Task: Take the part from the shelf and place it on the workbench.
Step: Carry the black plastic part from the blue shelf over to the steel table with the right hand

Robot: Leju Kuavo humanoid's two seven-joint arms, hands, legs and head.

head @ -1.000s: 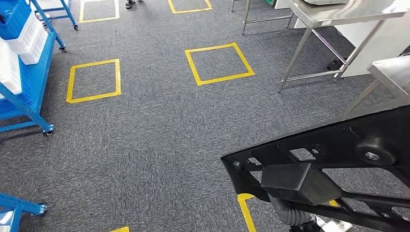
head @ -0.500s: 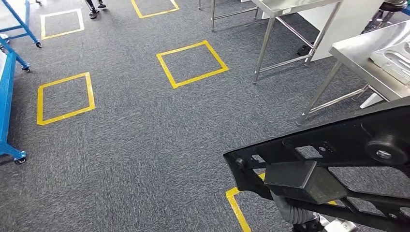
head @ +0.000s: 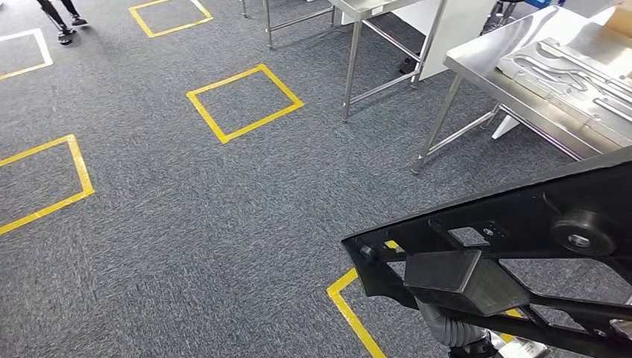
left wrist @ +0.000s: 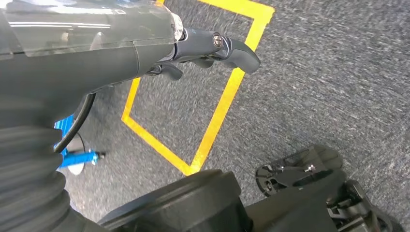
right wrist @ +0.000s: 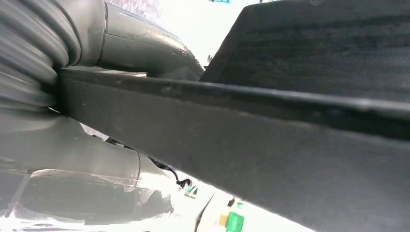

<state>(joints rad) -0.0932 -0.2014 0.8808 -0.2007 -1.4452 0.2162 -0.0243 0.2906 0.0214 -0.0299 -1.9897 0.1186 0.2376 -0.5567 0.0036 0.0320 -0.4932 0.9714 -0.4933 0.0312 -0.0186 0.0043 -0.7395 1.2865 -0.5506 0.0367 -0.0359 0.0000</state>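
- Filling the lower right of the head view, the black part (head: pixel 514 239) is a long plastic frame with cut-out windows, a boxy block underneath and a round boss with a metal centre near its right end; it is carried in the air above the carpet floor (head: pixel 223 216), not on any surface.
- In the right wrist view the right hand (right wrist: pixel 121 96) grips the part: the part's flat bar passes between the thick grey thumb and the rest of the hand.
- The left hand (left wrist: pixel 212 48) holds nothing, its dark fingers loosely curled and apart, hanging above the floor by a yellow tape square (left wrist: pixel 217 111).
- Ahead and to the right stands the steel tabletop (head: pixel 484 60) on thin metal legs, carrying a grey moulded tray (head: pixel 574 74) with shaped recesses.
- A second steel table (head: pixel 358 7) stands further back, beside it.
- More yellow tape squares (head: pixel 244 102) mark the floor, one corner just below the part.
- A person's feet (head: pixel 63 30) show at the far upper left.
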